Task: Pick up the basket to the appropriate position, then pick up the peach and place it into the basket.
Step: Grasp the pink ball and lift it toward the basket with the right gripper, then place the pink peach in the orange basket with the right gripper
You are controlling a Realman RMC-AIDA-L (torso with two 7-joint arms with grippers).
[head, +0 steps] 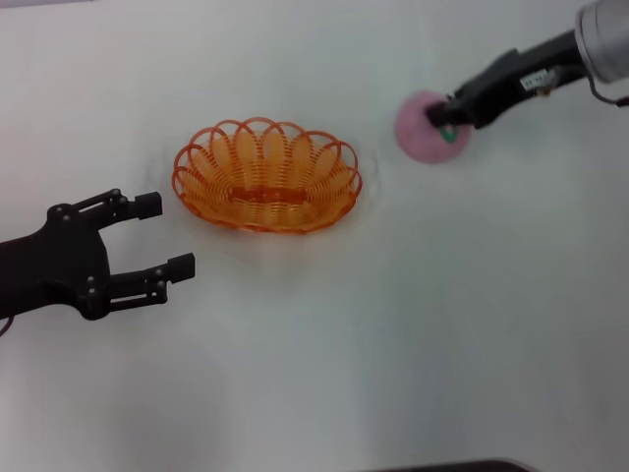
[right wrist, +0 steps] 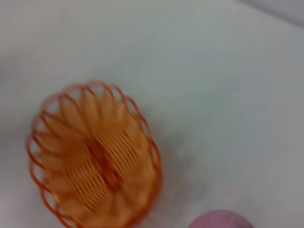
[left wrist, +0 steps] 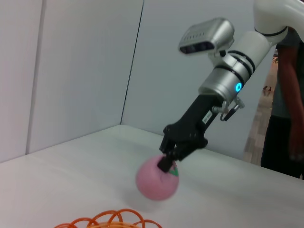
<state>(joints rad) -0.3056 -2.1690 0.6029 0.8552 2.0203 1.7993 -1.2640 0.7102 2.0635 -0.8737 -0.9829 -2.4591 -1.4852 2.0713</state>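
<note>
One basket (head: 266, 177), one peach (head: 425, 128) gripped by right end effector (head: 444, 120), left end effector (head: 162, 234) spread empty

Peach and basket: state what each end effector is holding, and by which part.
The right end effector grips the peach at its top, by the green leaf mark. The left end effector is open beside the basket, holding nothing.

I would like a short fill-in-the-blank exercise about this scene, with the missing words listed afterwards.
1. The round soft-pink peach is held by the ____ gripper.
2. The shallow oval orange wire basket contains ____ fruit.
3. The left gripper, beside the basket, has its fingers ____.
4. The basket rests on a ____ table.

Missing words: right; no; open; white
</note>
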